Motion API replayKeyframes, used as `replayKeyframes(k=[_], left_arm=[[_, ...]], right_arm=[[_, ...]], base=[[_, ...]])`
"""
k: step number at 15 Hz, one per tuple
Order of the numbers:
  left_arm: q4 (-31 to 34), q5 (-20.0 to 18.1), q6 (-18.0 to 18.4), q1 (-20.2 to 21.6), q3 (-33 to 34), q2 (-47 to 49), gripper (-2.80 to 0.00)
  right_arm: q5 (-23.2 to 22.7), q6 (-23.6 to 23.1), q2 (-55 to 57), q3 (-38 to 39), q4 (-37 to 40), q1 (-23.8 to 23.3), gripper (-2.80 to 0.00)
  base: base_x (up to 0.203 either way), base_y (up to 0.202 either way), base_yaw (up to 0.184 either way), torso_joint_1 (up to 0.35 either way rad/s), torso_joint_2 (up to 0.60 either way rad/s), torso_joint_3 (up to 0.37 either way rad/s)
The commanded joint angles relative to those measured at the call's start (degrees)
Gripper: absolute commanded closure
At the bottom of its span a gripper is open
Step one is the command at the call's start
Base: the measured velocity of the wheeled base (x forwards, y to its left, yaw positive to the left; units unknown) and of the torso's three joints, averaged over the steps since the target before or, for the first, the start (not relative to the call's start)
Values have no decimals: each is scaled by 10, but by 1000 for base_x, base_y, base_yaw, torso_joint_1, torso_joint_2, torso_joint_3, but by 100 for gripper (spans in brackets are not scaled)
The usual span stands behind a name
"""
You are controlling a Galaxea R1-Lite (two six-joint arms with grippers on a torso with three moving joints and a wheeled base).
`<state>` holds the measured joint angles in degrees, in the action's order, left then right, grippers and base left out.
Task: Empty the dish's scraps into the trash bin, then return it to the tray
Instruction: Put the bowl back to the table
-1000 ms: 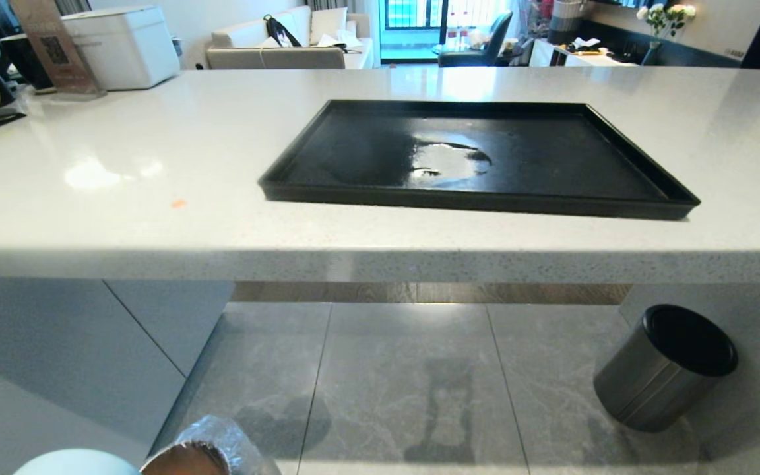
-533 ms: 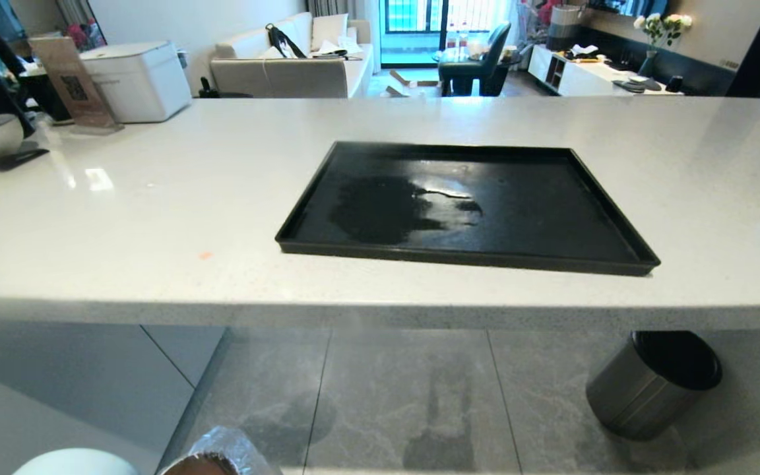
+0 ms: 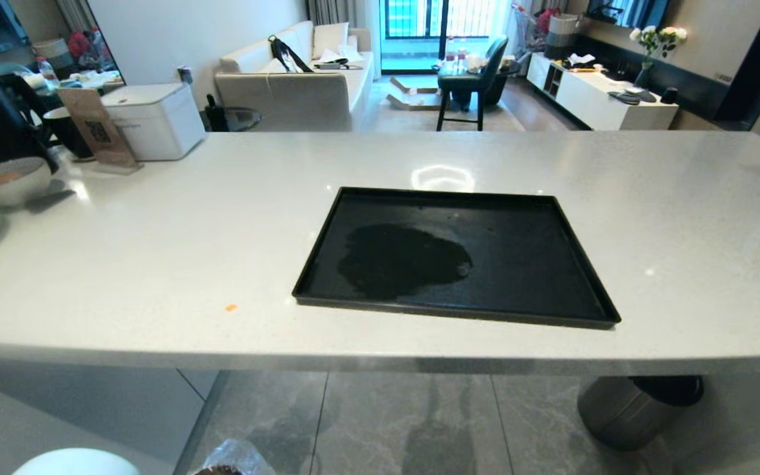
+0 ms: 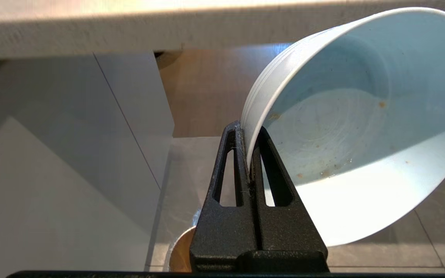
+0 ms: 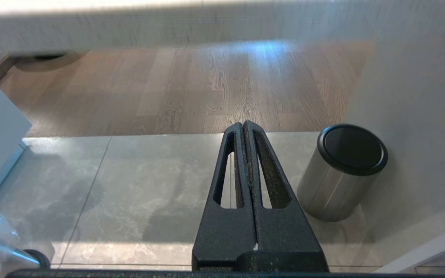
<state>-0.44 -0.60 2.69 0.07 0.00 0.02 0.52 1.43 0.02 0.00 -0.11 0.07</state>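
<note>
Dish (image 4: 355, 127) pinched by its rim in the left hand (image 4: 248, 154), tilted, below the bench (image 3: 156, 251) edge, above the bin (image 4: 182, 253). Only crumbs inside. Looks light, rigid, smooth; thin rim grip could slip. Right hand (image 5: 243, 127) clenched, empty. Tray (image 3: 578, 264) bare.

The tray (image 3: 571, 264) lies on the counter (image 3: 156, 264), bin (image 3: 228, 458) below.

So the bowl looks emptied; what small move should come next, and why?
Probably lift the left gripper, shut on the dish by its rim, above the counter edge toward the tray. The dish holds only crumbs and sits below the counter, while the tray lies bare.
</note>
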Motion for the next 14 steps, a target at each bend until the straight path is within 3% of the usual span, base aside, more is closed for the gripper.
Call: replayKeyframes(k=[1, 14], left_arm=[[0, 0, 0, 0, 0, 0, 0], [0, 0, 0, 0, 0, 0, 0]], right_arm=[[0, 0, 0, 0, -1, 0, 0], [0, 1, 0, 0, 0, 0, 0]], base=[[0, 0, 0, 111, -500, -365], [0, 0, 0, 188, -552, -364]])
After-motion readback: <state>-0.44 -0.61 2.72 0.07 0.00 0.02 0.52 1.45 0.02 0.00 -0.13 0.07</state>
